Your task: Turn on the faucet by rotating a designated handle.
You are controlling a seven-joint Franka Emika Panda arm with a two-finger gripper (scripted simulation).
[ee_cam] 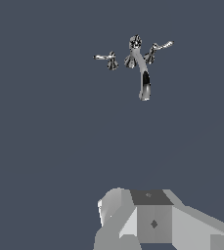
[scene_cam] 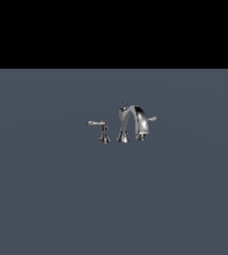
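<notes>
A small chrome faucet point(scene_cam: 130, 122) with its slim separate lever handle point(scene_cam: 99, 125) stands on grey floor point(scene_cam: 46, 199); gripper point(ee_cam: 152, 219) far away, its opening unclear.

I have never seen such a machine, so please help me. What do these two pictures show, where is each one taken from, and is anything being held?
Both are simulator renders of one robot arm's workspace. The exterior view comes from a camera off the arm; it shows only a small chrome faucet on a plain grey floor. The arm itself is not visible there. The faucet has an arched spout and two levers; the handle to be turned stands apart on its own stem, at the exterior view's left. The wrist view comes from a camera on the arm. The pale blocky shape is part of the gripper, far from the faucet. Its fingertips are out of frame, and nothing appears held.
</notes>
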